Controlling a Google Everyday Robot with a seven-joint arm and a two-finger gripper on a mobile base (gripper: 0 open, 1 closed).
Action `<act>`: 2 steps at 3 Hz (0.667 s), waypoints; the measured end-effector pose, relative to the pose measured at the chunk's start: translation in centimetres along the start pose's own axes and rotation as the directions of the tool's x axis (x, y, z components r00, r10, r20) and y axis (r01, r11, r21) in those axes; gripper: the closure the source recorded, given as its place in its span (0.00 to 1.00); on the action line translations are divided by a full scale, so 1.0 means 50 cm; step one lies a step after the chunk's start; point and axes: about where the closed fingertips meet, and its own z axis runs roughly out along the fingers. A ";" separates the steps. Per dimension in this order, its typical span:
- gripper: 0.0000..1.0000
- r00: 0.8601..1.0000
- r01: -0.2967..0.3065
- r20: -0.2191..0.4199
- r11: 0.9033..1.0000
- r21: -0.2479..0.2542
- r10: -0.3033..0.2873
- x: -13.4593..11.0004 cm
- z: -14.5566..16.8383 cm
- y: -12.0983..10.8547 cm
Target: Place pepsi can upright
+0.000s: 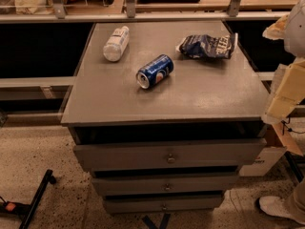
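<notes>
Pepsi can (155, 71) lies on its side; claw (285, 92) at right edge, fully open.

One pepsi can (155, 71), one white bottle (116, 43), one snack bag (208, 46) — one cabinet (200, 101), three drawers (143, 155) — one gripper (284, 92), at the right edge.

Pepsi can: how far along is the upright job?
Done: nothing yet. The small dark-blue aluminium pepsi can lies on its side mid-top of the grey drawer cabinet, silver end towards the front left. In hand: nothing; the cream pincer sits at the frame's right edge, off the cabinet's side, apart from the can. Left: reach, grasp, and stand the can upright.
</notes>
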 end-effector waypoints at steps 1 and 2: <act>0.00 1.000 0.000 0.000 1.000 0.000 0.000 0.000 0.000 0.000; 0.00 1.000 0.018 -0.001 1.000 0.008 -0.018 -0.005 0.002 -0.010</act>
